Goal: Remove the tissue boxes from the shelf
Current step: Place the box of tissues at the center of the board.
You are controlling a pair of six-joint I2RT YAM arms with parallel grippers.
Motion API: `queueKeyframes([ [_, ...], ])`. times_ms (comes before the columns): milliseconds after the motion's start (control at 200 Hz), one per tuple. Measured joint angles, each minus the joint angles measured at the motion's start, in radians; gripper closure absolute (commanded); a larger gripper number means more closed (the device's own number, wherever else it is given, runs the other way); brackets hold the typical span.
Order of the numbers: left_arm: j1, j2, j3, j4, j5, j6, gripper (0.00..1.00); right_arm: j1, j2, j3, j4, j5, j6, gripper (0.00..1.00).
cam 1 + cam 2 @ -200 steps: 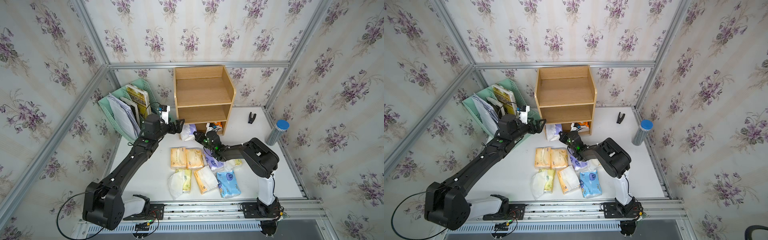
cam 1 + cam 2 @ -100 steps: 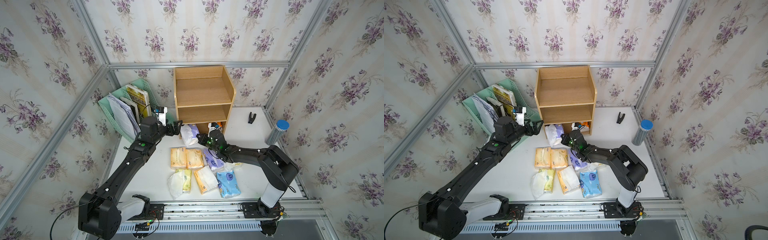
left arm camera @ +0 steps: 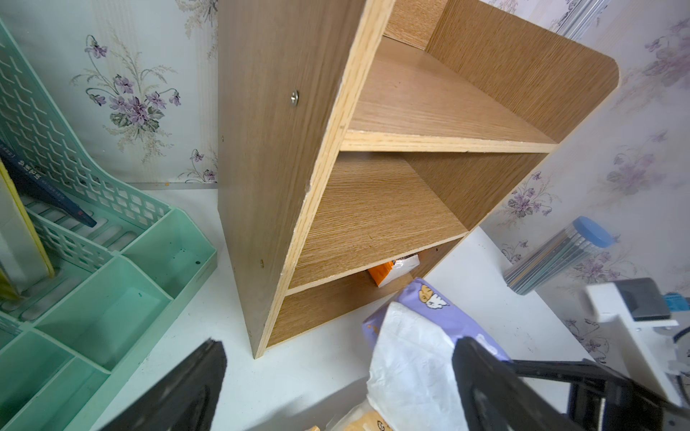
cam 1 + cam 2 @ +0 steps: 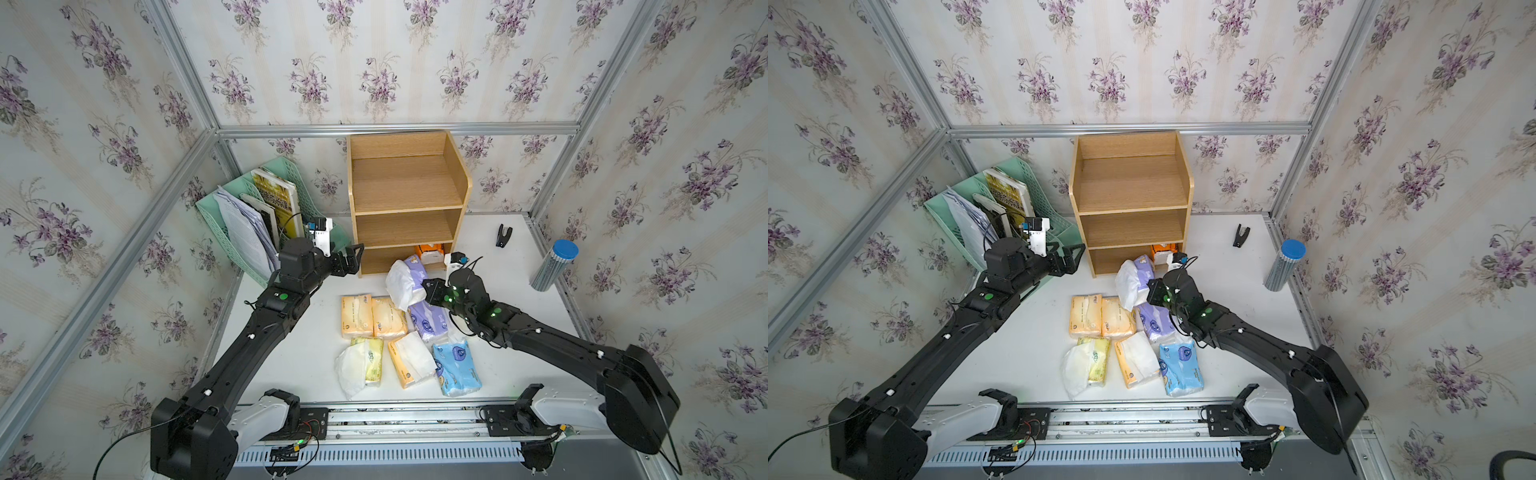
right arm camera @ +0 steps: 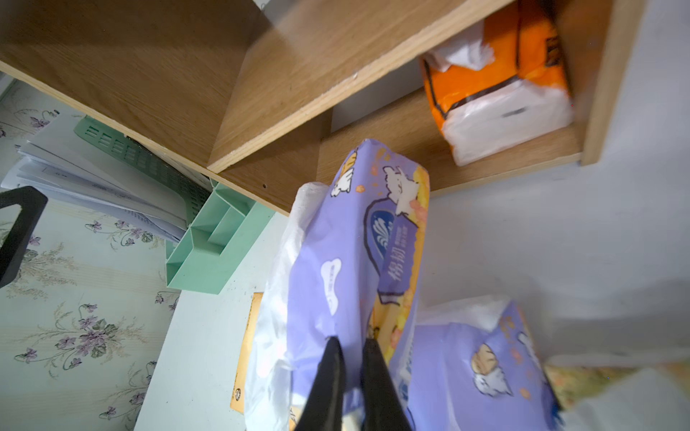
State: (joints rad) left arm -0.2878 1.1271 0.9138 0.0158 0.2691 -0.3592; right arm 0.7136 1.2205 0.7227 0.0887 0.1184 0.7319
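My right gripper (image 5: 351, 345) pinches the purple tissue pack (image 5: 354, 242) in front of the shelf (image 4: 405, 187). Left gripper (image 4: 352, 258) spread wide, empty. Orange pack (image 4: 430, 252) on bottom tier.

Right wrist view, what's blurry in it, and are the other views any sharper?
Right wrist view: the held purple tissue pack is crisp, the bright orange pack on the shelf slightly smeared, the second purple pack hazy. Left wrist view: shelf sharp, near dark fingers soft. Both top views: sharp, evenly lit.

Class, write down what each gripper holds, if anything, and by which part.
Right gripper: a purple tissue pack, pinched by its wrapper at the end away from the shelf. Left gripper: open, holding nothing.
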Motion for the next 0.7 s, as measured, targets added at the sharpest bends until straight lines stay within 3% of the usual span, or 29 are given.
queueKeyframes([
  [135, -0.01, -0.009, 0.0, -0.002, -0.001, -0.002, 0.01, -0.087, -0.16, -0.044, -0.109, 0.027, -0.026, 1.0],
  [395, -0.018, -0.034, -0.015, -0.004, -0.006, -0.008, 0.01, -0.381, -0.465, -0.111, -0.341, 0.023, -0.116, 1.0],
  [540, -0.021, -0.035, -0.02, -0.003, -0.008, -0.016, 0.01, -0.523, -0.492, -0.111, -0.433, 0.015, -0.164, 1.0],
  [699, -0.03, -0.034, -0.02, -0.003, -0.008, -0.018, 0.01, -0.577, -0.43, -0.122, -0.488, -0.006, -0.2, 1.0],
])
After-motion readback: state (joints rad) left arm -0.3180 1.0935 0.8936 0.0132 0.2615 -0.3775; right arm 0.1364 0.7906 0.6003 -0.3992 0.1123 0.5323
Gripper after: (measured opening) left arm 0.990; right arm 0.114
